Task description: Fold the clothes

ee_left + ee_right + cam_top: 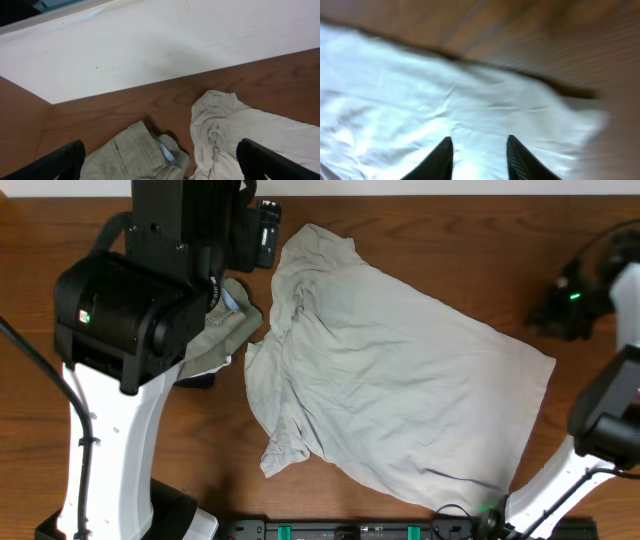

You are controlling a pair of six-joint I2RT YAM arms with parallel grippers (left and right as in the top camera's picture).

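The clothes [400, 380] lie on the wooden table [40, 230]. The pale cream garment [225, 135] (thin and creased all over) is spread across the middle of the overhead frame. It reaches from the upper centre down to the lower right, with a bunched fold at its lower left. The khaki garment [225, 335] sits crumpled just beside it in the upper left, partly under the left arm [120, 310]. The left gripper [160, 146] hangs above the khaki piece with its fingers spread wide and empty. A white panel [150, 45] runs behind the table in the upper part of that wrist view. The right gripper [480, 140] is low over the cream fabric near its edge. Its fingers stand a narrow way apart, with cloth showing through the gap (this view is blurred).
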